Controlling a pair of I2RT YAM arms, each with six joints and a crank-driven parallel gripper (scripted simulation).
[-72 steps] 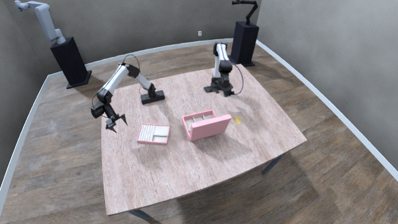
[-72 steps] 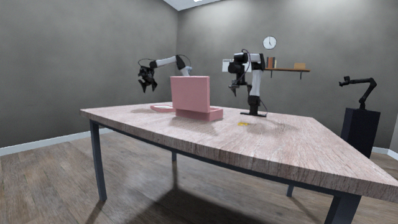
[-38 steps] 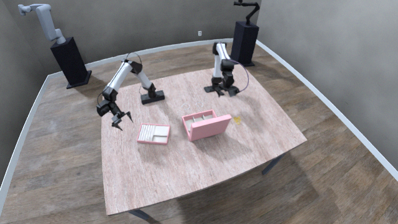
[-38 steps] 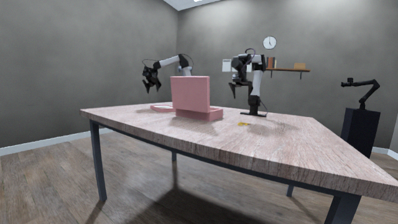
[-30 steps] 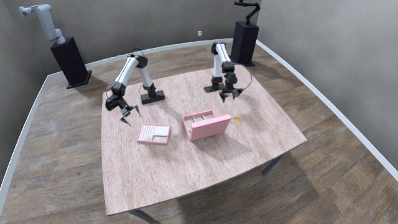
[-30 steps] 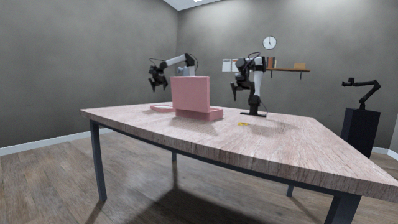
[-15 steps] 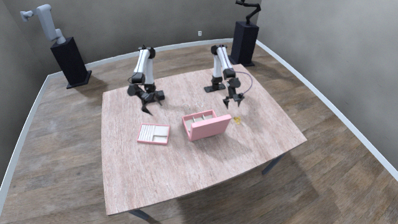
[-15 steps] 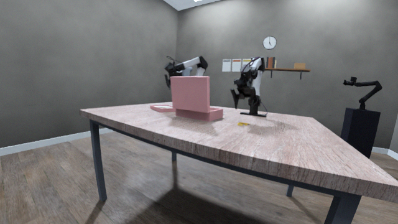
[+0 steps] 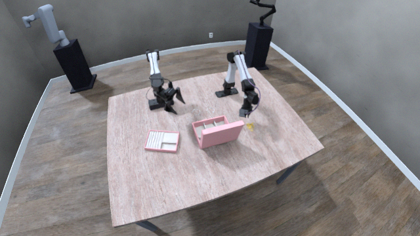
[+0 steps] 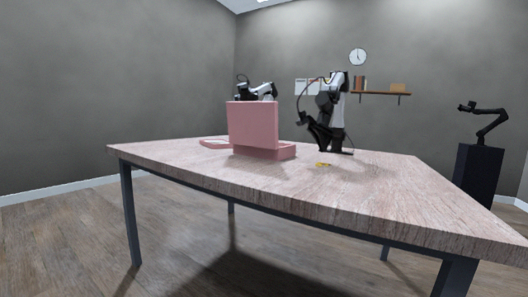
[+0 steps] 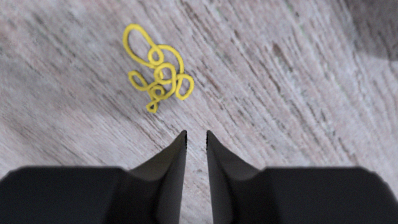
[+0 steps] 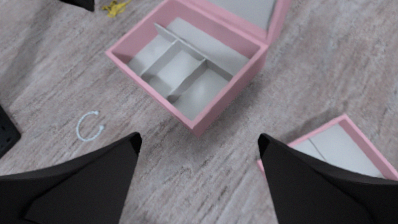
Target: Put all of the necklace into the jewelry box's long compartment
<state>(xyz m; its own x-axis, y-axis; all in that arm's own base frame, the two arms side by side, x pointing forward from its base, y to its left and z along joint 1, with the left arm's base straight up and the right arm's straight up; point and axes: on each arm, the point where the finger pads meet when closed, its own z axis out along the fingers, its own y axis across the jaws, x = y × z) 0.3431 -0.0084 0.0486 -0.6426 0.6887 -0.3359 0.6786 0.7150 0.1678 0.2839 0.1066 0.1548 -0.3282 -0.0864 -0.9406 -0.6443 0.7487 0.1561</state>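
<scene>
The tangled yellow necklace lies on the table beside the jewelry box. My left gripper is above the table near the necklace, its fingertips a narrow gap apart with nothing between them. My right gripper is wide open and empty, away from the necklace. The pink jewelry box has its lid raised. Its long compartment beside the lid is empty. A bangle and another bangle lie on the table outside the box.
A low pink tray with slots and compartments lies separate from the box. The box's raised lid stands as a tall wall on the side away from the arm bases. The left arm's base edge shows in the right wrist view.
</scene>
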